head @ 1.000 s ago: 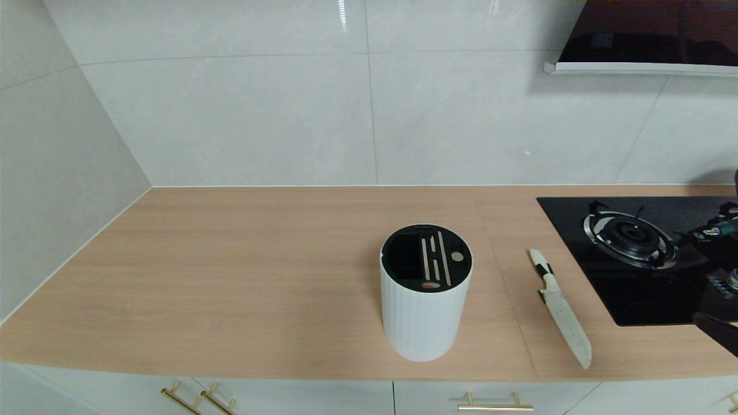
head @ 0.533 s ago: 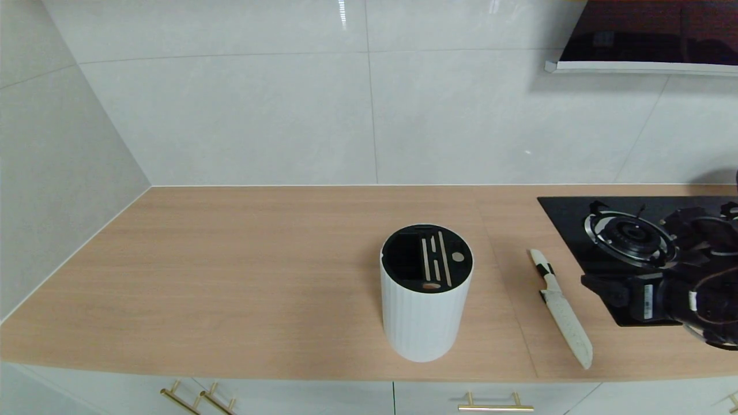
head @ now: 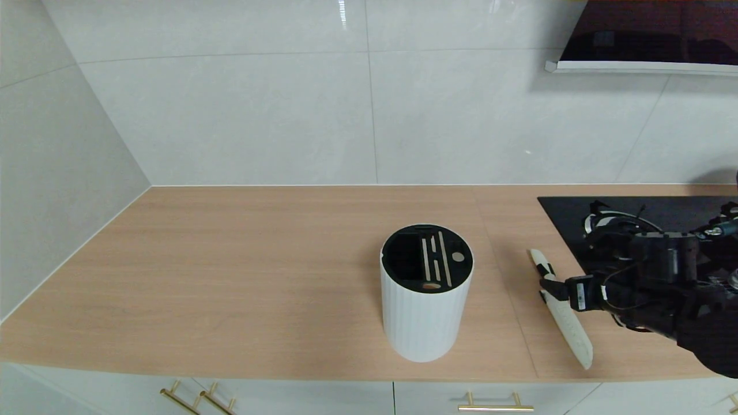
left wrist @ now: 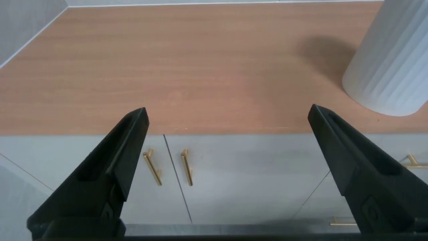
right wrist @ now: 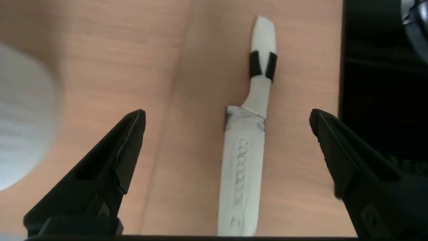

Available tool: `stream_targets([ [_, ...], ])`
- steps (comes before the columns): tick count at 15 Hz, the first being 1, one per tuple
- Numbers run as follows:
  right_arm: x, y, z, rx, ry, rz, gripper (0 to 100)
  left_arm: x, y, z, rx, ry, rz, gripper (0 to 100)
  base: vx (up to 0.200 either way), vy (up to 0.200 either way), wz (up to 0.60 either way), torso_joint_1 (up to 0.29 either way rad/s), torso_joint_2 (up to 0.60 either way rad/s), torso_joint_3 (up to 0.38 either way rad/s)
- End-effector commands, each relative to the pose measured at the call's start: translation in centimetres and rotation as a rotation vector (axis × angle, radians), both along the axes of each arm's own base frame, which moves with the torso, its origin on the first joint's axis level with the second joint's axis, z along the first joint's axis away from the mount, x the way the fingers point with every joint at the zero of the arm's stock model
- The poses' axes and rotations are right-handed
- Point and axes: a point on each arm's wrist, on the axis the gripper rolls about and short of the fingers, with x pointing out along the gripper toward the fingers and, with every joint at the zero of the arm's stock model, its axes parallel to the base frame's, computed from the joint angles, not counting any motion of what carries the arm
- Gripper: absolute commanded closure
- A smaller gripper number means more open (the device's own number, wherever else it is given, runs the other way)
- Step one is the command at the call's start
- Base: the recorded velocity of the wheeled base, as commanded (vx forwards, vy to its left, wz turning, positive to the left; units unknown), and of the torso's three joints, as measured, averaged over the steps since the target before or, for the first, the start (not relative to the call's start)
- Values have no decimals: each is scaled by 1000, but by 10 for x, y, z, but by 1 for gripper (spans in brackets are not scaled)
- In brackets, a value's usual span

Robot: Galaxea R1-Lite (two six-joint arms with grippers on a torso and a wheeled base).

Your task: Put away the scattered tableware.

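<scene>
While the right tool [right wrist: 226,119] hangs spread above the knife [right wrist: 247,157], its long axis runs between the fingers [right wrist: 100,174], handle toward the wall [head: 288,115].

A white, ribbed, cylindrical holder [head: 425,311] with a black slotted top stands upright near the surface's [head: 259,276] front edge. A pale speckled knife [right wrist: 244,154] lies flat to its right, well apart, with its tip at that edge.

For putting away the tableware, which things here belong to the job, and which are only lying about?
Part of the job:
- knife, lying flat on the countertop
- white slotted holder, standing to the knife's left
- right gripper, open above the knife

Only lying about:
- gas hob
- range hood
- cabinet handles
</scene>
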Motion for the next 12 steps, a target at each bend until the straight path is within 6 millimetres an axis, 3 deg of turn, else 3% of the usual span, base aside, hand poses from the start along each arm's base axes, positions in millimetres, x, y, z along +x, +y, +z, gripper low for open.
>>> stream_targets([
  [1, 8, -4, -28, -16, 74, -15, 0, 0, 0, 0, 0, 1, 0, 0, 0, 0, 0, 0, 0, 0],
  [12, 27, -9, -71, -17, 57, -45, 0, 0, 0, 0, 0, 1, 0, 0, 0, 0, 0, 0, 0, 0],
])
